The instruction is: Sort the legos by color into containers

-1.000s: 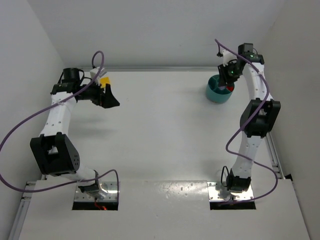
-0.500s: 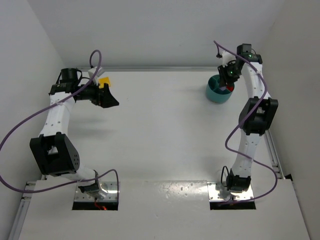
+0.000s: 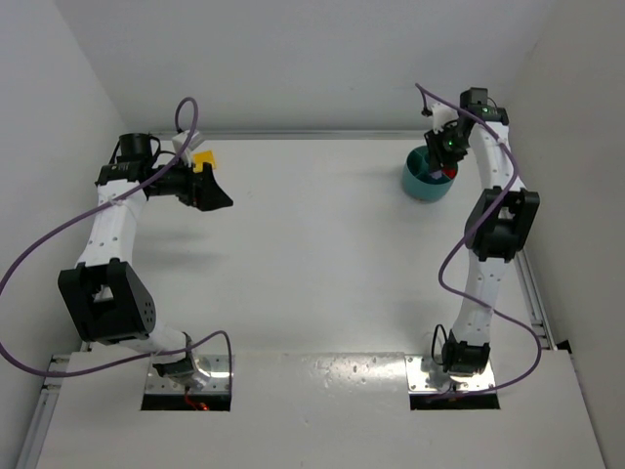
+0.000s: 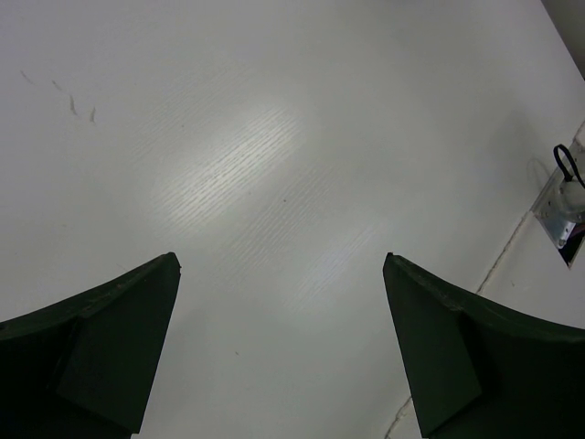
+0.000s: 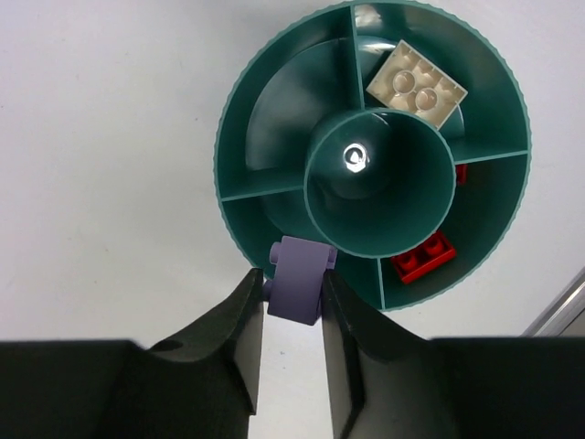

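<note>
Creeps slightly farther over the dish, purple brick pinched in right jaws, nearly ready to drop; holds left jaws spread.

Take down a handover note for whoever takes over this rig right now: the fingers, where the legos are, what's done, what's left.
Right gripper: fingers shut on a purple lego, held at the near rim of the teal dish, not yet released.
Left gripper: open, holding nothing, above the table.
Done: a cream lego in one compartment, red legos in the next.
Left: drop the purple lego into a free compartment. A yellow piece by the left arm in the top view may be another lego; cannot tell.
</note>
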Motion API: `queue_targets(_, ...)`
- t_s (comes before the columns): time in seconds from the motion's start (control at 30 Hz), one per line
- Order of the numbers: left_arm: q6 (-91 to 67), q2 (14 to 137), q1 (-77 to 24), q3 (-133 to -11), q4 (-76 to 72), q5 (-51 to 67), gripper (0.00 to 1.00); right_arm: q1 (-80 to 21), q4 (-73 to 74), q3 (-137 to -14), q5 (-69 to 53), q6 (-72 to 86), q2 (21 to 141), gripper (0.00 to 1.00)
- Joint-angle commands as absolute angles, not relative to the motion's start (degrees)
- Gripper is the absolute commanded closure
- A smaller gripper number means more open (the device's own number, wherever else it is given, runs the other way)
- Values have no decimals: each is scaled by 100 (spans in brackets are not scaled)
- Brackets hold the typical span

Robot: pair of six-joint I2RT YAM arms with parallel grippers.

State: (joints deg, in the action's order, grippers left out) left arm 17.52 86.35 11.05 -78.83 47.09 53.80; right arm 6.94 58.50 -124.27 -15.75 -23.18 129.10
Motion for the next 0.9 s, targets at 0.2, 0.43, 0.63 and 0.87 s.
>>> queue_targets(0.2,1741,8526,1239,-7999,4448,5616,0,677,5599,-12735,-1529,-2241,12710,52)
queue_targets(0.43,730,8261,1353,-7734,3288,4002,0,677,5301,-12367,-1756,-1926,11894,52)
queue_targets(0.63,1036,8946,1354,-8199,3340,2585,0,554,5080,-11514,-2345,-1635,11145,52)
queue_targets(0.87,1300,10264,1354,-8989,3340,2065,13,554,4975,-11031,-2628,-1477,10916,52)
